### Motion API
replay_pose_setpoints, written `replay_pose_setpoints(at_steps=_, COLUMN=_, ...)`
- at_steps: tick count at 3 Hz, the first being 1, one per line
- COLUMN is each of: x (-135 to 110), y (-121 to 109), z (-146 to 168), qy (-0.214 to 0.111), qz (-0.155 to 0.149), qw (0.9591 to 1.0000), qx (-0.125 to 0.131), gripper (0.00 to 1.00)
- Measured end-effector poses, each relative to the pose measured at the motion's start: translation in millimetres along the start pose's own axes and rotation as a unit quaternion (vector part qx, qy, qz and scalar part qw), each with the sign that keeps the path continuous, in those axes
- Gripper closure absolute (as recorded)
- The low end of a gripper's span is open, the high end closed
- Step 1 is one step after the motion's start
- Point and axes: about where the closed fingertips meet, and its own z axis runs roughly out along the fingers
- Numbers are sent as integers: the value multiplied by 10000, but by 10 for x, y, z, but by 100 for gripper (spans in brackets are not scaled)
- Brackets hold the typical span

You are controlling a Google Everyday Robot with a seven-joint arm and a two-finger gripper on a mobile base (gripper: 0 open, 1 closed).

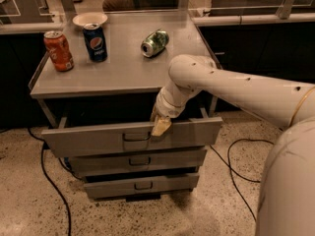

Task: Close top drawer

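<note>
The top drawer (88,140) stands open, pulled out toward the near side of a grey metal cabinet. Its long axis runs left to right and its plain, flat front faces near, with a small dark wire handle (136,136) at the centre. The gripper (161,126), pale with a yellowish tip, sits at the front's upper edge, just right of the handle; whether it is open or closed cannot be told. Two shorter drawers (172,159) lie beneath. On the smooth cabinet top (118,68) stand an orange can (58,50) and a blue can (95,42); a green can (154,43) lies on its side.
</note>
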Motion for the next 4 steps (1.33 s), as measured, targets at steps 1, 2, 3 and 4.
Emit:
replay_pose_setpoints(at_steps=1, x=0, y=0, z=1, qy=0, qz=0, qw=10000, qx=-1, gripper=100)
replay_pose_setpoints(at_steps=2, x=0, y=0, z=1, qy=0, qz=0, qw=10000, qx=-1, gripper=80)
replay_pose_setpoints(at_steps=3, x=0, y=0, z=1, qy=0, qz=0, qw=10000, qx=-1, gripper=51)
replay_pose_setpoints(at_steps=4, x=0, y=1, z=1, qy=0, qz=0, qw=10000, qx=-1, gripper=27)
